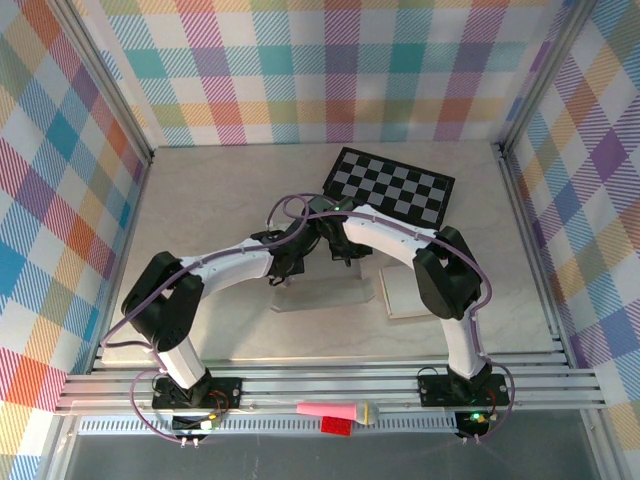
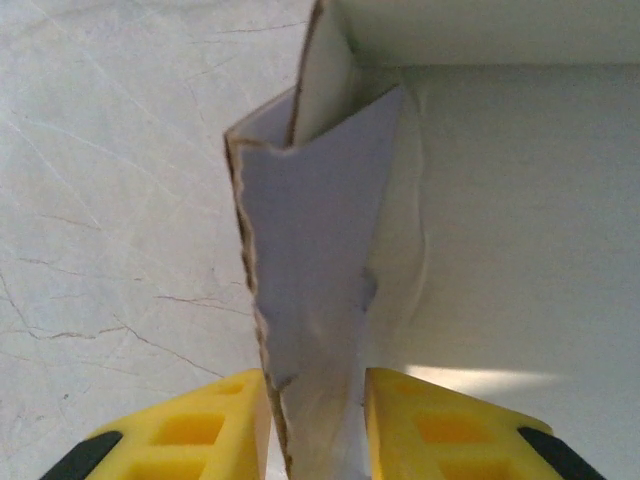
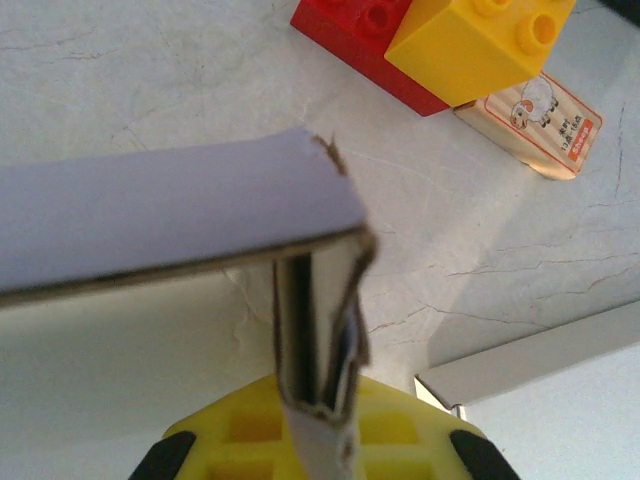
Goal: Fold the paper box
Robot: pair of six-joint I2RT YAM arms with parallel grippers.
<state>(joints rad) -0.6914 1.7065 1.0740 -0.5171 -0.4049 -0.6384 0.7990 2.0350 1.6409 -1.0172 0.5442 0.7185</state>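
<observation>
The white paper box point(image 1: 322, 292) lies mid-table with both arms bent over its far edge. In the left wrist view a creased, upright flap point(image 2: 315, 260) with a torn brown edge runs down between my yellow fingers point(image 2: 200, 430). My left gripper point(image 2: 318, 430) is slightly open around it, with a sliver of gap on the left side; from above it point(image 1: 297, 246) sits at the box's far left. My right gripper point(image 3: 325, 425) is shut on a doubled-over wall of the box point(image 3: 315, 320), under a flat panel point(image 3: 150, 210); from above it point(image 1: 328, 238) is just right of the left one.
A black-and-white checkerboard point(image 1: 390, 185) lies behind the arms. A second white cardboard piece point(image 1: 402, 295) rests right of the box. Red point(image 3: 350, 40) and yellow point(image 3: 470, 45) bricks and a wooden sheep block point(image 3: 540, 125) sit past the right gripper. Plaid walls enclose the table.
</observation>
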